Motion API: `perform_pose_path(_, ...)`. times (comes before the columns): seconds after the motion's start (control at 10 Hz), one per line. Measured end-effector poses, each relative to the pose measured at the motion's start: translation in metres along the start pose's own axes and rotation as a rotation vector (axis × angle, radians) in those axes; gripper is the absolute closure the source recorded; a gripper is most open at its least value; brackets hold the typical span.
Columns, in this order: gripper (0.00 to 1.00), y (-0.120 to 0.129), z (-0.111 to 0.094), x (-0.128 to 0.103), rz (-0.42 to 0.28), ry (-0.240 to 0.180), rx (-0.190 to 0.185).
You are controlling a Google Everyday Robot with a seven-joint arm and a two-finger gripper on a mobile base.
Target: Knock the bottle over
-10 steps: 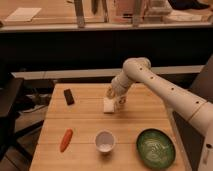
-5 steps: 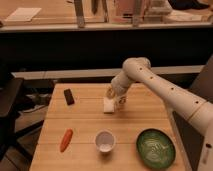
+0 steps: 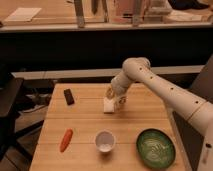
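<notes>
Green plate (image 3: 156,148): nearest you on the right, sitting on the wooden table (image 3: 85,125) close to its front edge.
White cup (image 3: 104,141): just left of the plate, upright, mouth facing up, apart from everything else.
Carrot (image 3: 66,140): orange, lying on the table to the left of the cup, well apart from it.
Bottle (image 3: 108,104): you'll find a pale, blocky shape at mid-table, further back than the cup; whether it stands or lies, you can't tell from this view.
Gripper (image 3: 115,98): down at the table beside the bottle's right side, seemingly touching it; you cannot tell whether the jaws are spread or closed.
Arm (image 3: 165,90): white, coming in from your right edge and bending down to the gripper.
Black object (image 3: 69,96): small, flat and dark, lying left of the bottle toward the table's back left.
Counter ledge (image 3: 100,25): runs across the far background behind the table.
</notes>
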Motion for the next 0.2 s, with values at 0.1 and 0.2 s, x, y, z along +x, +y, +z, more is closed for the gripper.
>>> perform_pose_path(0.1, 0.89, 0.0000, 0.0003, 0.0003, 0.002, 0.003, 0.002)
perform_pose_path(0.2, 0.79, -0.0012, -0.0012, 0.0035, 0.017, 0.024, 0.010)
